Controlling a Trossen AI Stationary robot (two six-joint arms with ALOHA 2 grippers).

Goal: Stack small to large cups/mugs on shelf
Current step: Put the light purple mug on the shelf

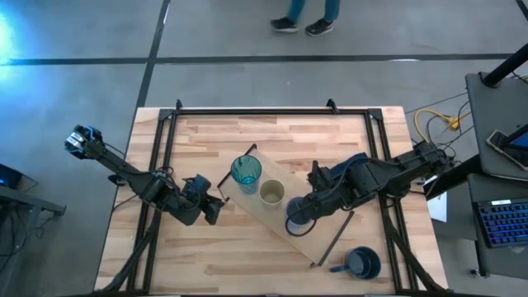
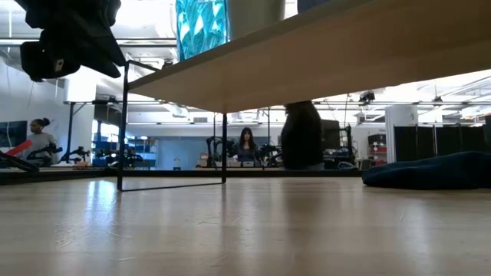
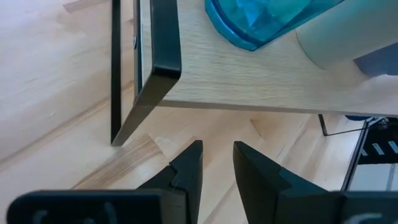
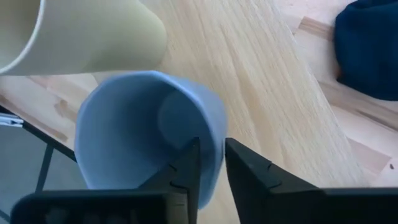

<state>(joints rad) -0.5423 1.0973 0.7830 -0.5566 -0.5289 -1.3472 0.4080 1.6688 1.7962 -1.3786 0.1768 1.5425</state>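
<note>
The light-wood shelf (image 1: pixel 313 244) stands aslant on the table on thin dark bars. On it stand the teal tumbler (image 1: pixel 246 172) and the yellowish-olive cup (image 1: pixel 272 193). My right gripper (image 1: pixel 302 216) is opening at the periwinkle-blue cup (image 4: pixel 143 124), close beside the yellowish cup (image 4: pixel 87 31), at the shelf's edge. The navy handled mug (image 1: pixel 363 262) stands on the table near its front right corner. My left gripper (image 1: pixel 218 208) hangs empty by the shelf's left end, its fingers a narrow gap apart (image 3: pixel 217 158). My right gripper is loosely astride the periwinkle cup's wall at the rim (image 4: pixel 212 134), one finger (image 4: pixel 180 177) inside the cup and one (image 4: pixel 255 177) outside. The fingers come slanting down from the table's right. The cup is tilted; I cannot tell whether its base rests on the shelf.
A dark blue cloth (image 1: pixel 356 163) lies under my right arm, also in the right wrist view (image 4: pixel 367 43). The shelf's dark end bar (image 3: pixel 155 68) stands just ahead of my left gripper. People stand in the room beyond the table (image 2: pixel 247 146).
</note>
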